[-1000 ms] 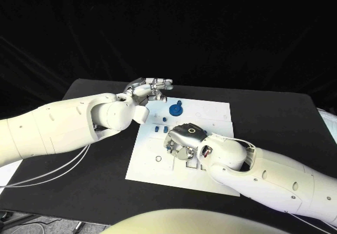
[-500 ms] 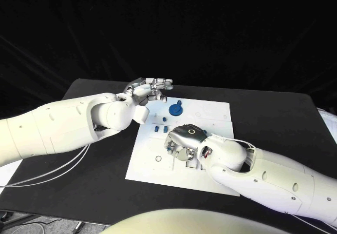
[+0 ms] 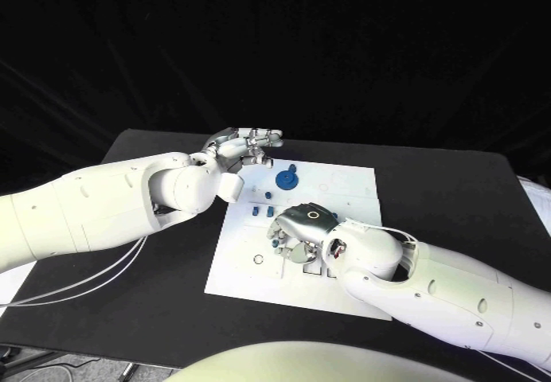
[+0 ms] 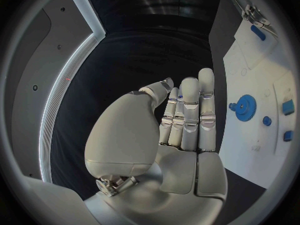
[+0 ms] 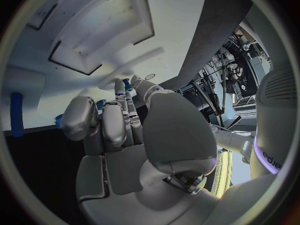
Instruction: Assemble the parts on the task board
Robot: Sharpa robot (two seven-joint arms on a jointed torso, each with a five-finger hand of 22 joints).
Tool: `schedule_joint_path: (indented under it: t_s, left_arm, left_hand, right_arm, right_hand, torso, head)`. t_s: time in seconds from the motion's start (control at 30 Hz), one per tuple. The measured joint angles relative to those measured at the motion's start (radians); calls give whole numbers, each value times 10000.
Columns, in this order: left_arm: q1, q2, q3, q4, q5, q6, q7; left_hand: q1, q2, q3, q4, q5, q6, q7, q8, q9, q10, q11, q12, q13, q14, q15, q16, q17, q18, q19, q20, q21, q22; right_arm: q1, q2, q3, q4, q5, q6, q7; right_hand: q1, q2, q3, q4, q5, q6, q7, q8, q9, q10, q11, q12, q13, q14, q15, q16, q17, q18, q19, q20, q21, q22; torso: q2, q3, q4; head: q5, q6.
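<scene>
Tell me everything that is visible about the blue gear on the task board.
The blue gear is a round toothed wheel, plastic by its look, lying flat on the white task board near its far edge. A short blue stub sticks out beside it, and smaller blue parts lie a little nearer to the robot. Nothing touches it: the left hand hovers beyond the board's far left corner, the right hand nearer the board's middle.

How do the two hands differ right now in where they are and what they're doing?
The left hand sits at the far corner of the white board, off its edge, while the right hand hangs over the board's middle. The left hand's fingers are straight and together, holding nothing; the right hand's fingers curl down near small blue pieces, and whether it holds one I cannot tell. Both are silver, on white arms.
</scene>
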Motion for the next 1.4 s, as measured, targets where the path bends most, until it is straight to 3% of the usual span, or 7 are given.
schedule_joint_path:
  t_s: [0.37, 0.6, 0.83, 1.0, 1.1, 1.2, 1.4]
  left_arm:
    - [3, 1, 0, -8, -4, 21, -21]
    - [1, -15, 0, -15, -8, 30, -33]
    - [-1, -83, 0, -9, -11, 37, -40]
    - [0, -118, -1, -2, -13, 40, -45]
    - [0, -123, -2, 4, -14, 42, -46]
    - [0, -123, -2, 9, -16, 47, -46]
    - [0, -120, -3, 8, -16, 56, -48]
  left_hand:
    - [0, 0, -28, -28, 0, -72, 2, 38, 0, -35, -35, 0, 0, -3, -4, 0, -9, 0, 0, 0, 0, -13]
    - [0, 0, -28, -28, 0, -71, 2, 39, 0, -35, -35, 0, 0, -2, -3, 0, -8, 0, 0, 0, 0, -12]
    - [0, 0, -28, -28, 0, -71, 1, 38, 1, -35, -35, 0, 0, -2, -2, 0, -7, 0, 0, 0, 0, -12]
    - [0, 0, -54, -1, 0, -71, 1, 38, 1, -35, -35, 0, 0, -1, -1, 0, -20, -1, 0, 0, -38, -11]
    - [0, 0, -54, -1, 0, -71, 1, 38, 1, -35, -35, 0, 0, -1, -1, 0, -20, 0, 0, 0, -38, -12]
    - [0, 0, -54, -1, 0, -71, 1, 38, 1, -35, -35, 0, 0, -1, -1, 0, -20, 0, 0, 0, -38, -11]
    - [0, 0, -54, -1, 0, -71, 1, 38, 1, -35, -35, 0, 0, 0, 0, 0, -19, 0, 0, 0, -38, -11]
  right_arm:
    - [-10, -86, -14, 54, -60, -166, -171]
    - [-27, -625, -1, 541, -114, -543, -300]
    - [54, -1805, 380, 1396, -47, -848, -505]
    - [447, -2648, 618, 1759, 311, -808, -665]
    - [630, -2972, 677, 1774, 501, -653, -743]
    - [712, -3135, 686, 1692, 630, -434, -800]
    - [757, -3195, 693, 1436, 749, -18, -848]
  right_hand:
    - [-9, -12, -162, -12, 0, -301, -24, 0, -93, -155, 12, -23, -94, 0, 0, 0, -9, 0, 0, 0, -42, -37]
    - [-3, -7, -198, 7, 0, -110, 7, 72, -92, -154, 12, 20, -76, 0, -1, 0, -52, 0, 0, 0, -42, -37]
    - [33, 29, -468, 20, 0, 19, -17, 81, -86, -685, 109, 20, -161, 0, 70, -6, -177, 0, -36, 36, -48, -82]
    - [93, -32, -1027, 35, 0, -60, -96, 57, -196, -1631, 309, -47, -259, 17, 232, -42, -197, 0, -70, 181, -101, -148]
    - [293, -63, -1881, 257, 133, -235, -271, 38, -283, -2223, 394, -47, -259, 17, 304, -12, -163, 156, -180, 291, -275, -386]
    - [511, -65, -2405, 470, 197, -305, -270, 38, -311, -2472, 412, -47, -259, 17, 303, 20, -150, 156, -195, 305, -311, -508]
    - [817, 97, -2734, 726, 197, -304, -270, 38, -312, -2548, 406, 33, -258, 17, 303, 20, -165, 156, -195, 305, -350, -583]
  torso:
    - [0, 6, 12]
    - [-4, 5, 8]
    - [-20, -7, -27]
    - [-43, -8, -100]
    - [-63, -13, -141]
    - [-80, -17, -165]
    - [-87, -20, -196]
  head:
    - [-47, 25]
    - [-76, 75]
    - [-188, 190]
    - [-310, 324]
    - [-384, 386]
    - [-447, 425]
    - [-490, 459]
